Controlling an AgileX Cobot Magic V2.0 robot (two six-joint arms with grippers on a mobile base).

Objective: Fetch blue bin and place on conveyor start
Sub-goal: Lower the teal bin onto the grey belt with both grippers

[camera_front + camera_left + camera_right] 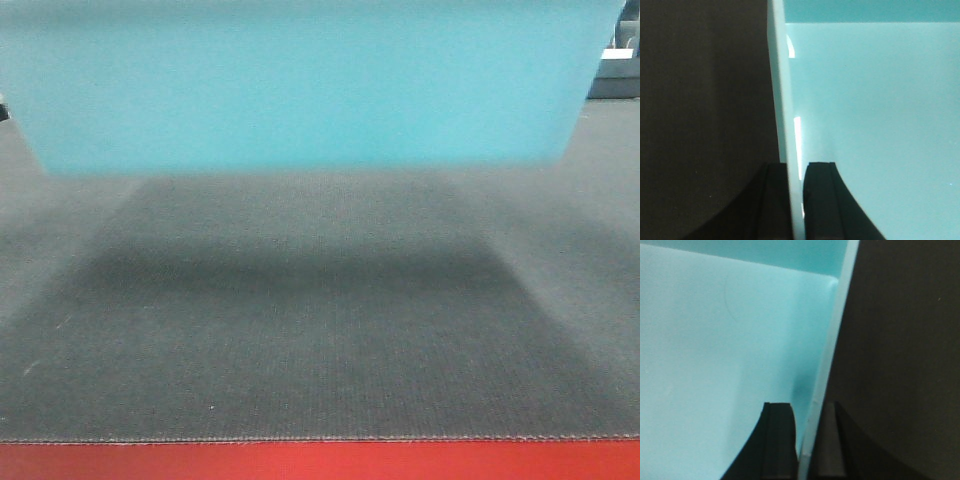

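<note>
Item: blue bin [300,80], pale turquoise plastic, smooth walls, seen over the far part of the conveyor start [320,350], a dark woven belt with a red front edge [320,462]; the bin's shadow falls on the belt. Left gripper [796,172] clamps the bin's left wall, one finger inside and one outside. Right gripper [807,410] clamps the right wall likewise.

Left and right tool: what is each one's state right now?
Left tool: closed on a blue bin wall.
Right tool: closed on the blue bin's opposite wall.
</note>
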